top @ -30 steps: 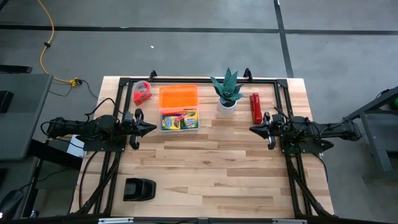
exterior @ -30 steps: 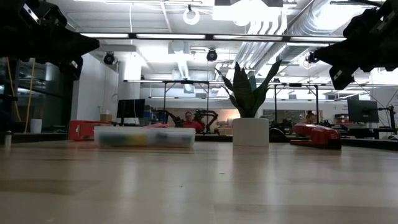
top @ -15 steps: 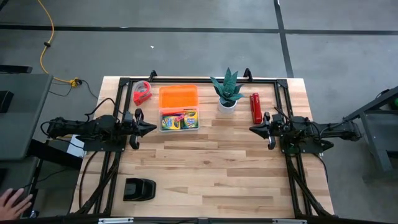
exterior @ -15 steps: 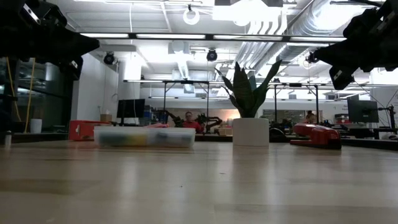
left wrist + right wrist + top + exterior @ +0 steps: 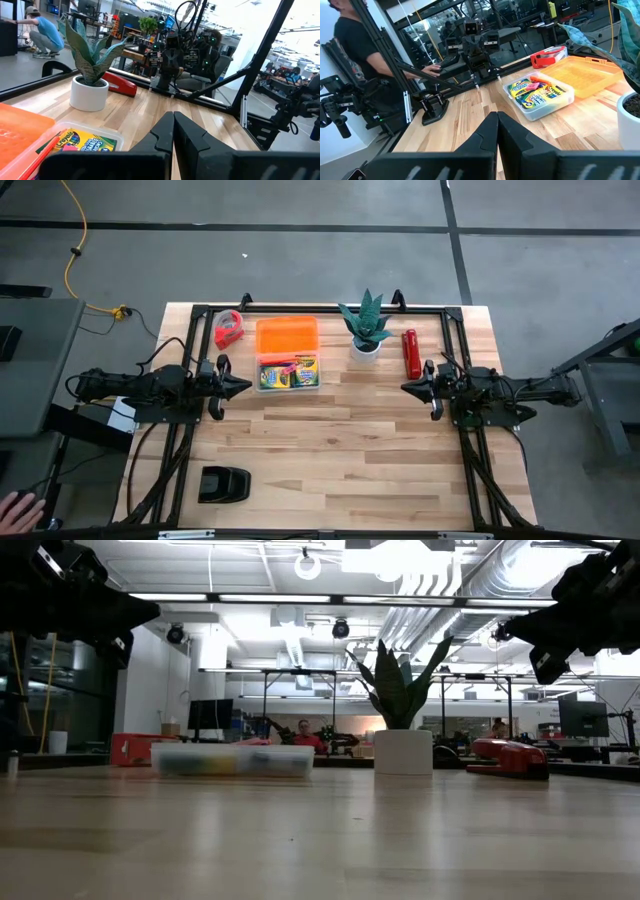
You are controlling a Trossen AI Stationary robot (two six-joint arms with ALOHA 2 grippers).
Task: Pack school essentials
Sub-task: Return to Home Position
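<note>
Left claw [image 5: 247, 386] closed, empty, near crayon boxes [image 5: 288, 373]; right claw [image 5: 405, 389] closed, well apart.

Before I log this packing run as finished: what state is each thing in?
Clear plastic supply box: open, filled.
Orange plastic lid: swung open, lying flat.
Yellow-and-green crayon boxes: lying inside the supply box.
Left gripper: shut, empty, raised left of the box.
Right gripper: shut, empty, raised at the right.
Green plant in white pot: upright.
</note>
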